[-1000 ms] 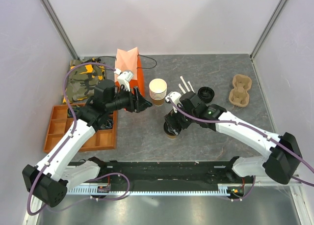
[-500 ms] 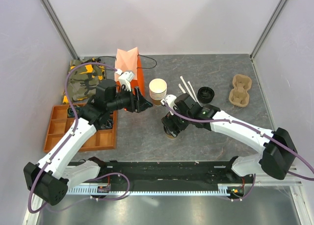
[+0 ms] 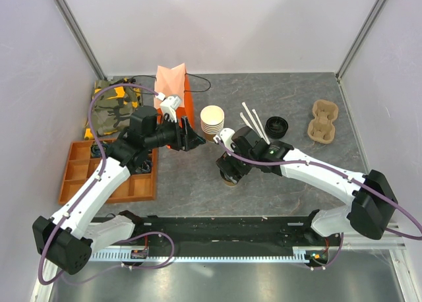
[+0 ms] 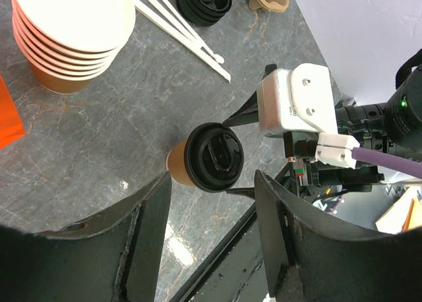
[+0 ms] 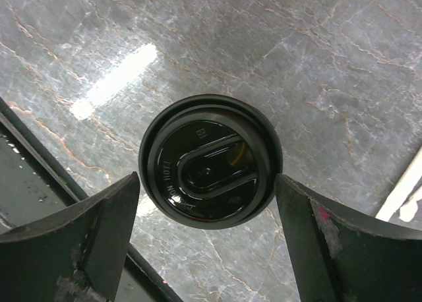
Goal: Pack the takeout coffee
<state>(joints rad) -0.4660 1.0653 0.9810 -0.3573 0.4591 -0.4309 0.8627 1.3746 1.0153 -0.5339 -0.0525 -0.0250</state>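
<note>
While the coffee cup [image 5: 210, 160] stood upright on the grey table [image 3: 297, 97], black lid on, it sat near the front-centre of the work area, a bit in front of the stack of lidless cups [image 3: 211, 122]. Right gripper [image 3: 229, 172] was directly over it, pointing down, jaws apart with one finger on each side of the lid. Wrist view showed both fingertips [image 5: 115, 213] level with the lid rim and close to it, not clamped; couldn't tell whether either one was touching the cup wall. Left gripper [image 3: 191, 140] hung above the table to the left of the cup, near the stack and just in front of the orange bag [image 3: 173, 91]. Its jaws were spread too, nothing between them; its camera looked down on the cup and the right gripper's white housing. White stir sticks [image 3: 250, 119] lay right of the stack, loose black lid [image 3: 276, 126] just beyond them, cardboard cup carrier [image 3: 323, 120] well off to the right. Orange compartment tray [image 3: 105, 173] sat at the left edge.
</note>
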